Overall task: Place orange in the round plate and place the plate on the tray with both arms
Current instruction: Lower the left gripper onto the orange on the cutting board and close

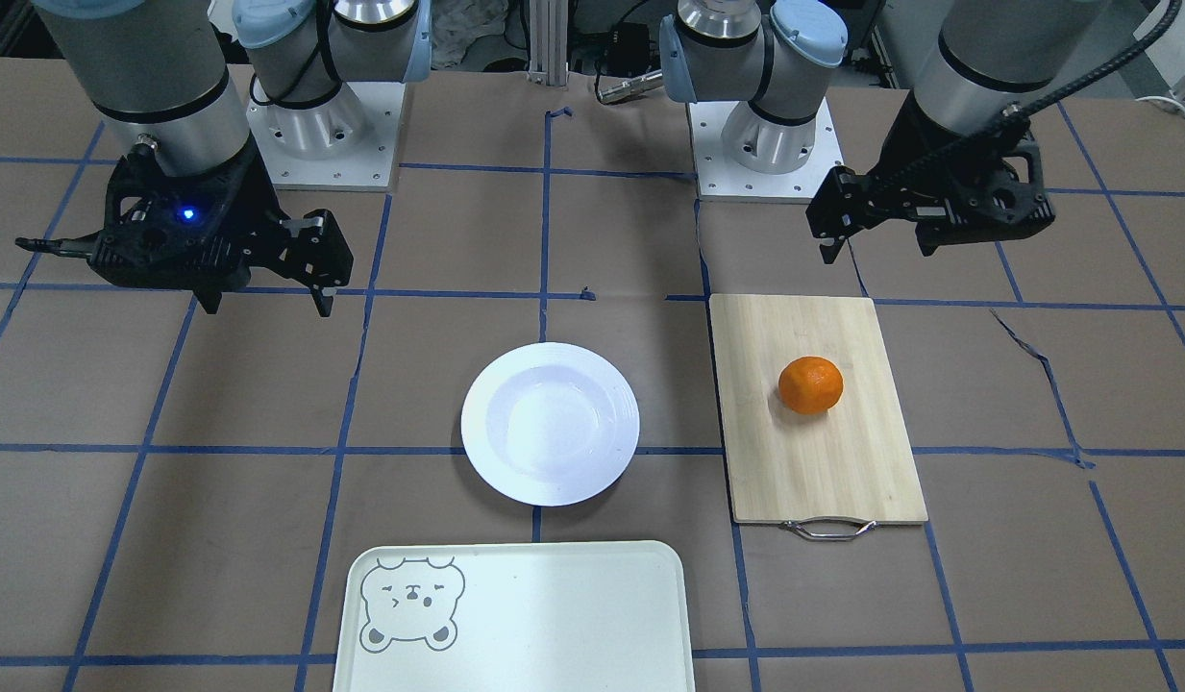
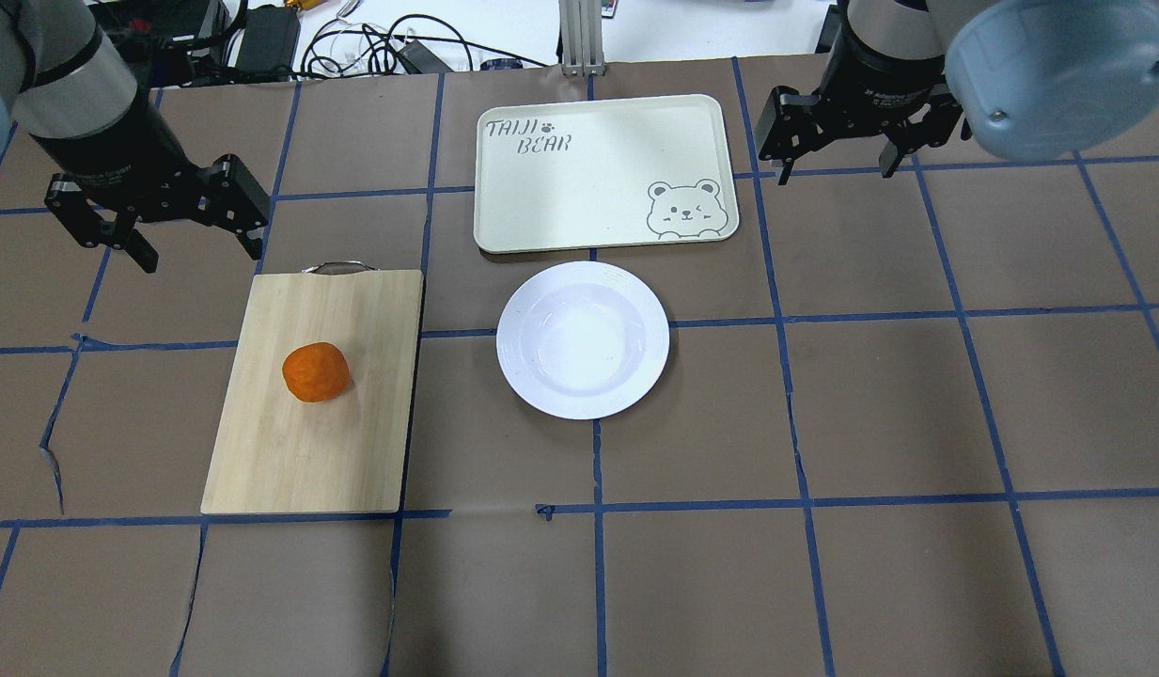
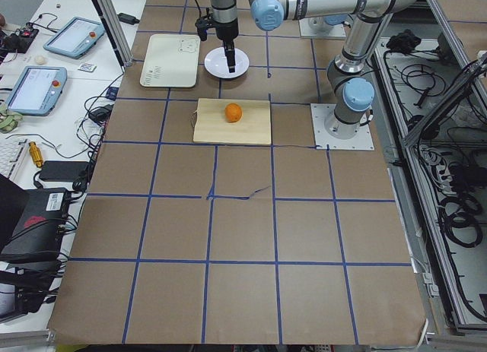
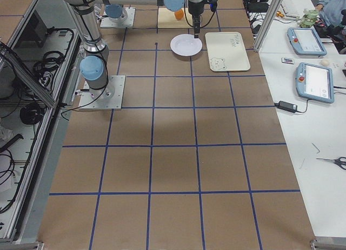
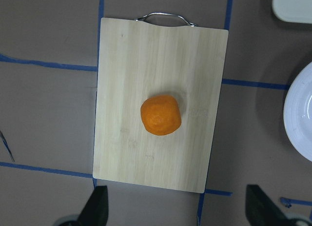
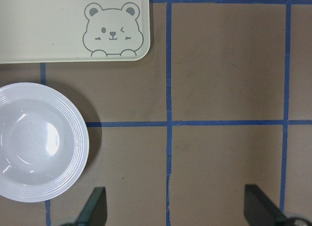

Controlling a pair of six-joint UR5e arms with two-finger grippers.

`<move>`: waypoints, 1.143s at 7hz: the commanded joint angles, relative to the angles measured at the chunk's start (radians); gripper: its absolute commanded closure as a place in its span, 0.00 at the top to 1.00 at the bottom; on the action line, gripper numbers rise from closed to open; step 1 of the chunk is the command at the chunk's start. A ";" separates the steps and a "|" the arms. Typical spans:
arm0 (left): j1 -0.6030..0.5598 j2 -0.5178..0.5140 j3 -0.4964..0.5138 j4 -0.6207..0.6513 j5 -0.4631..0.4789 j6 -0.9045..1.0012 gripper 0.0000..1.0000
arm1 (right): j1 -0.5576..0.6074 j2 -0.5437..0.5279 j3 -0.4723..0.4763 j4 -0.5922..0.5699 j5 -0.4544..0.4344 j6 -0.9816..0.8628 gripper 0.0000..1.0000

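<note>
The left gripper point(image 2: 198, 252) hangs wide open near the orange point(image 2: 316, 372) (nine o'clock of the round plate point(image 2: 583, 339), tray point(image 2: 598, 179) at twelve), likely to fetch it, while the right gripper point(image 2: 835, 169) hovers equally wide.

Robotics lab (teach pendants point(image 4: 316, 82), cables point(image 3: 402, 42))

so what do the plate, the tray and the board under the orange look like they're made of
Round plate: probably glazed ceramic; glossy white with sharp light reflections, though melamine can't be ruled out.
Tray: looks like matte plastic; even cream surface, printed grey bear, no glare.
Cutting board: wood or bamboo, dull finish; pale straight grain stripes, with a thin shiny metal handle.
</note>
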 commanded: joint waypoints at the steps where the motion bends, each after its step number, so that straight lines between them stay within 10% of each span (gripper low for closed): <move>1: 0.031 -0.055 -0.146 0.187 -0.004 -0.013 1.00 | 0.000 0.000 0.000 0.000 0.000 0.000 1.00; 8: 0.054 -0.262 -0.262 0.474 -0.121 -0.013 1.00 | 0.000 0.000 0.000 -0.003 0.001 0.000 1.00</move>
